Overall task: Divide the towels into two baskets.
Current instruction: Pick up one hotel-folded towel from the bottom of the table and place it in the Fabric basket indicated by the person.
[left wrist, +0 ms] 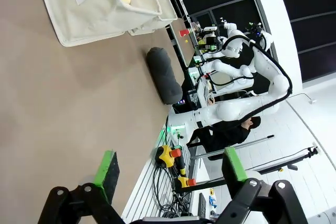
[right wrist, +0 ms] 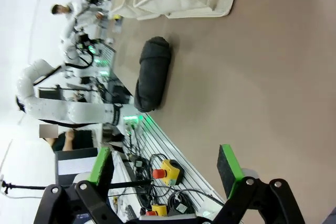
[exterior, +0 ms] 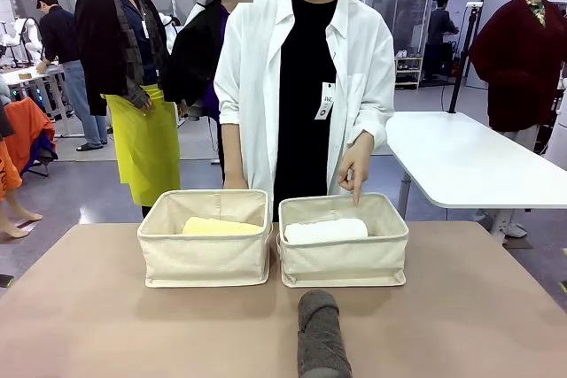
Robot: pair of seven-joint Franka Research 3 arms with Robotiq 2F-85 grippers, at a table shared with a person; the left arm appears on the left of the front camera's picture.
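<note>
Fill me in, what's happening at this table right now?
Towels are being sorted into two canvas baskets. The left basket holds a yellow towel, the right basket a white towel. A dark grey towel lies on the table in front of the baskets. The person's hand points down at the right basket. The left gripper and right gripper are open, holding nothing.

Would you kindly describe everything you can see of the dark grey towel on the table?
The dark grey towel is a rolled cylinder of soft, nubby fabric lying on its side on the tan table, near the robot's edge. One rounded end points toward the right basket, with a gap of bare table between them; the other end runs past the front view's bottom edge. Nothing grips or touches it except the tabletop.
</note>
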